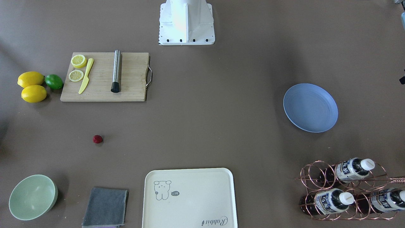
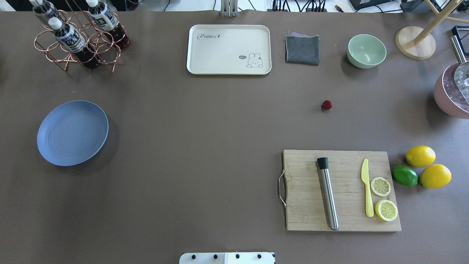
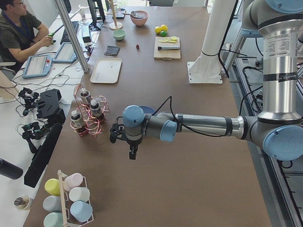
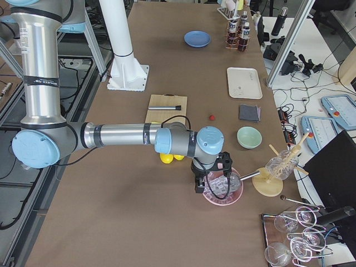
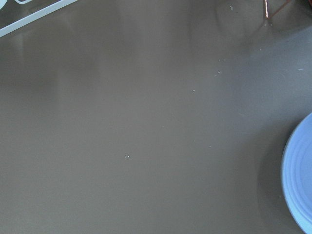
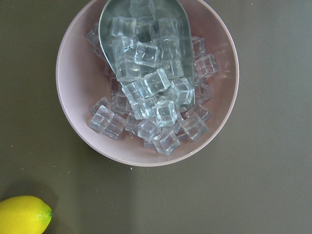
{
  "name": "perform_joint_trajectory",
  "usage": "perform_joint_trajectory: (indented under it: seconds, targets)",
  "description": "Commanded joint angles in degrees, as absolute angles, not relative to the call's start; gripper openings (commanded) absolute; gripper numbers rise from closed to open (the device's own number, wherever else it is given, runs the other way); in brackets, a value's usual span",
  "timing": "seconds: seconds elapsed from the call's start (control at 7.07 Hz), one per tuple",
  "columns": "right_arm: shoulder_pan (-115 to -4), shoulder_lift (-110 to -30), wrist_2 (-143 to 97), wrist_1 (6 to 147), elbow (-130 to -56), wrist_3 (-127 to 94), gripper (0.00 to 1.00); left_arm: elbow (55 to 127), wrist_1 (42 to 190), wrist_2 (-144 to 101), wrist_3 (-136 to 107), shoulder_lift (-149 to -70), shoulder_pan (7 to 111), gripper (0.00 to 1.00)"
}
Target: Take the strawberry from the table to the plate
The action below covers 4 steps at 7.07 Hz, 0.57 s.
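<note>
Where the front camera looks down, I see the strawberry (image 1: 97,139) alone on the grey-brown counter (image 1: 202,126), well apart from the blue plate (image 1: 310,107). Overhead, cables (image 2: 289,5) line the far edge. From the left end, a person (image 3: 19,33) sits alongside. In both side views I cannot tell how the left jaws or right jaws stand.

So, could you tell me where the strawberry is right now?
In the overhead view the strawberry lies on the bare table, on the robot's right side, between the pale-green bowl beyond it and the cutting board nearer the robot.
</note>
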<state>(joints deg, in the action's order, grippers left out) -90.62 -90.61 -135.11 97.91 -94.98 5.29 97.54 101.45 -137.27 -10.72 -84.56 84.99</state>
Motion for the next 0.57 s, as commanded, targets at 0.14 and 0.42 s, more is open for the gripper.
perform_joint_trajectory:
  seconds: [0.14, 0.42]
  targets:
    - [-90.62, -90.62, -135.09, 97.91, -95.89, 5.27, 1.0, 97.74, 101.43, -137.37, -10.72, -84.55, 84.99, 0.98]
    - [-90.53, -90.53, -135.09, 97.91, -95.98, 5.54, 1.0, 97.74, 101.16, -138.16, -10.98, -84.46, 84.99, 0.98]
